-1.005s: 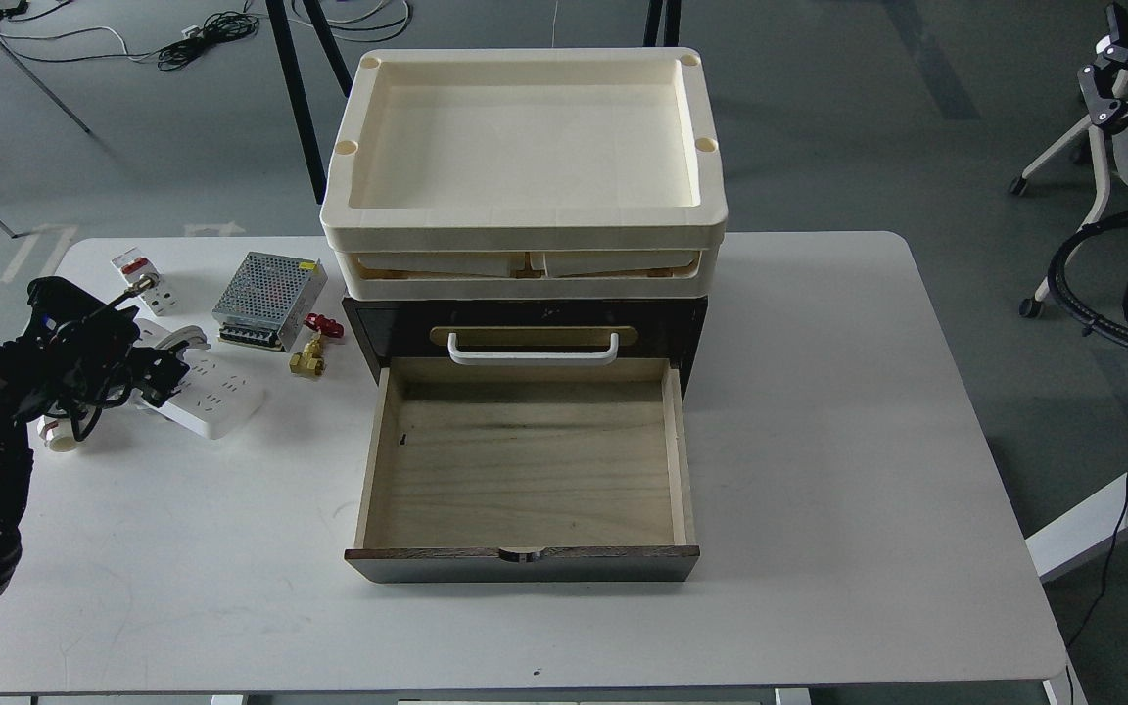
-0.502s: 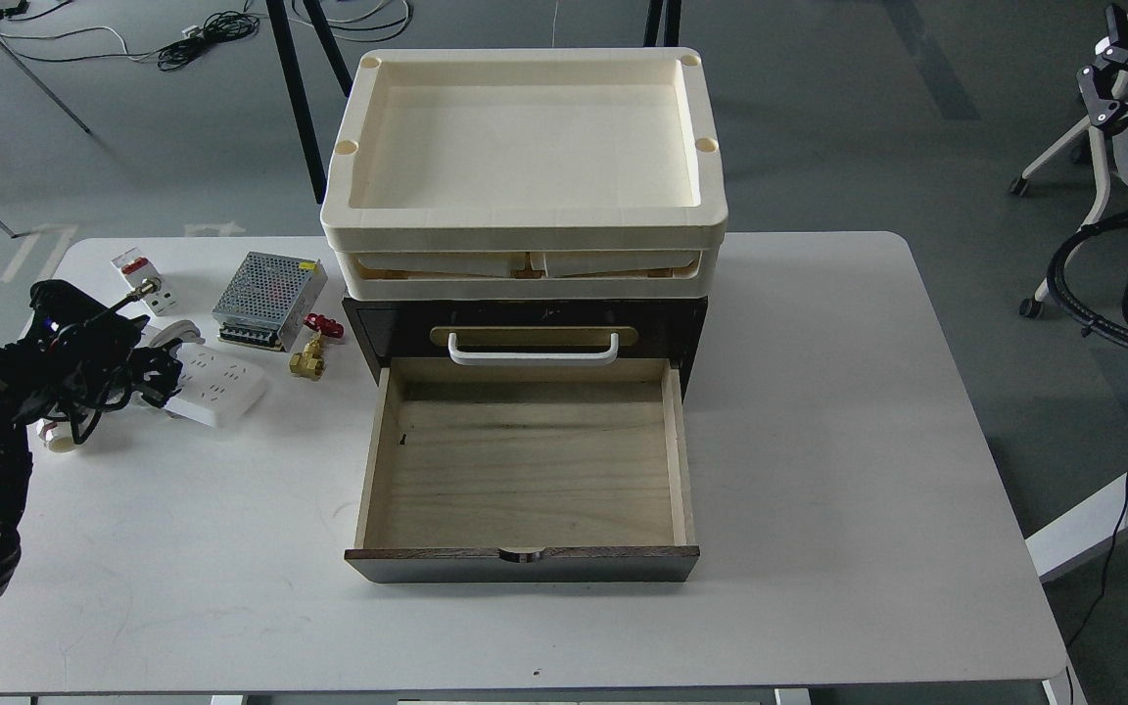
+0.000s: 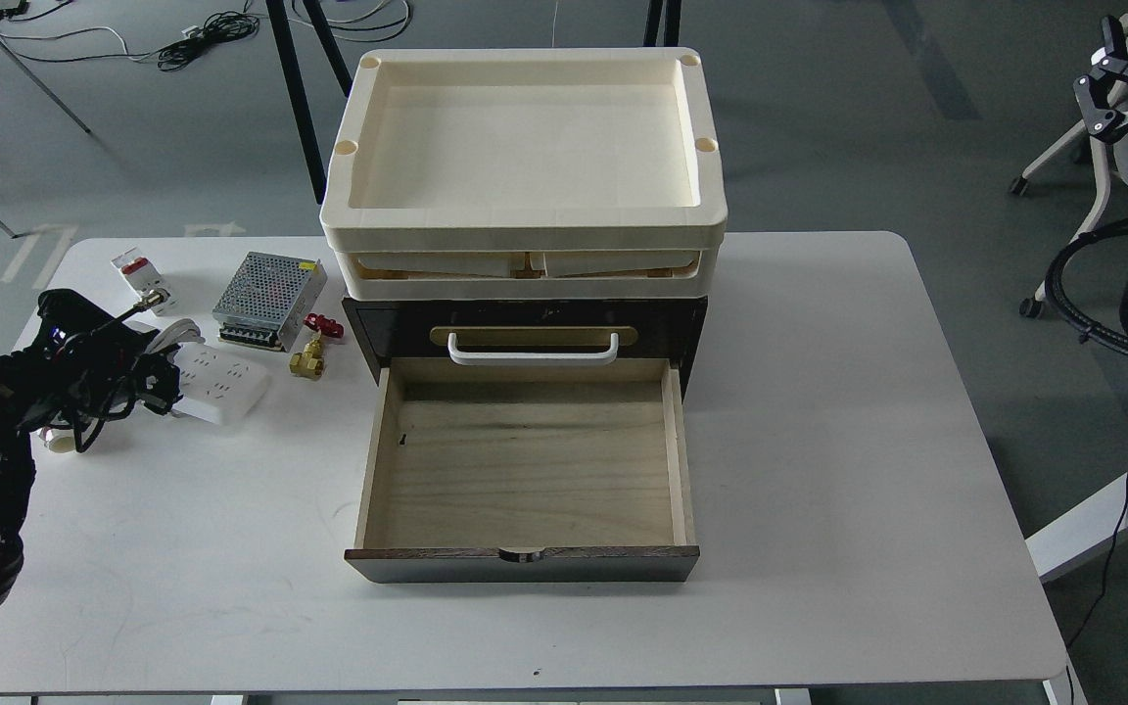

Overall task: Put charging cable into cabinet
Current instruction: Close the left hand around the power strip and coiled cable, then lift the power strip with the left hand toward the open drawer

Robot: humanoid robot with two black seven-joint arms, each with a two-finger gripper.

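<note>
- My left gripper (image 3: 155, 377) sits at the far end of my black arm, over the left end of the charging cable (image 3: 221, 384); it's dark and tangled with wires, so I can't tell whether the fingers are spread or pinching the strip.
- Charging cable: white power strip lying on the white table (image 3: 819, 441), left of the cabinet (image 3: 525, 328), its right end free, its left end hidden under my gripper. A bit of its white cord curls up just behind the gripper.
- Cabinet: dark brown unit mid-table, lower drawer (image 3: 525, 470) pulled out toward me, pale wood inside. White handle (image 3: 533, 351) on a tan plate on the front above it.
- Cream trays (image 3: 525, 211) stacked on top of the cabinet.
- Perforated metal power supply box (image 3: 268, 299) behind the strip, close to it but apart.
- Small white breaker with red switch (image 3: 138, 277) at the far left of the table, near my gripper's wiring.
- Brass valve with red handle (image 3: 314, 348) between the power supply box and the cabinet, near the strip's right end.
- My right arm is partly visible at the right edge.
</note>
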